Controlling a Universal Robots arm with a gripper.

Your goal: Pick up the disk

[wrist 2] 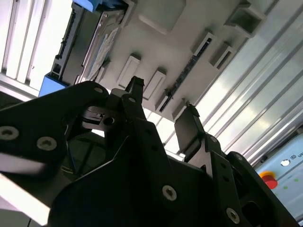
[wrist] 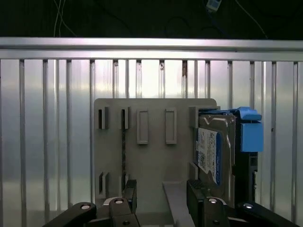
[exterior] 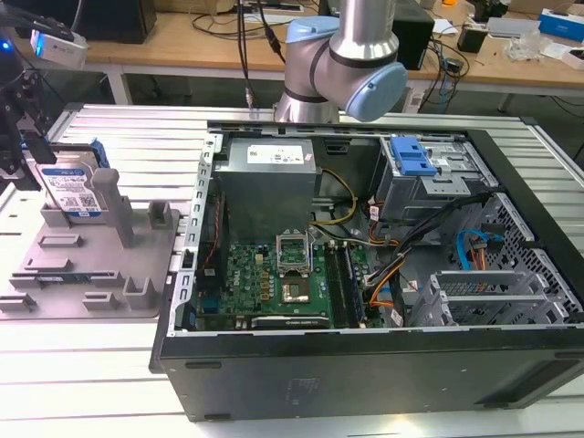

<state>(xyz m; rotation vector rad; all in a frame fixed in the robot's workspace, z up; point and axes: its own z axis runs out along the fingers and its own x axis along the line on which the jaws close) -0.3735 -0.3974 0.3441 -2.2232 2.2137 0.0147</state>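
Observation:
The disk (exterior: 71,187) is a silver drive with a white-and-blue label and blue side rails. It stands on edge in the grey fixture (exterior: 100,265) at the exterior view's left. My black gripper (exterior: 20,137) hangs just beside and above it, near the frame edge. In the first wrist view the gripper (wrist: 162,196) is open with nothing between its fingers (wrist: 130,193), over the fixture (wrist: 151,161). The disk (wrist: 215,156) stands off to one side of it. In the second wrist view the open gripper (wrist 2: 163,109) points at the fixture (wrist 2: 175,42), apart from the disk (wrist 2: 102,42).
An open computer case (exterior: 365,274) with a motherboard, cables and a blue-handled drive cage (exterior: 411,160) lies at the exterior view's right. The fixture has upright posts (exterior: 108,196) beside the disk. Everything rests on a ribbed aluminium table (wrist: 47,118). A red button (wrist 2: 267,177) sits nearby.

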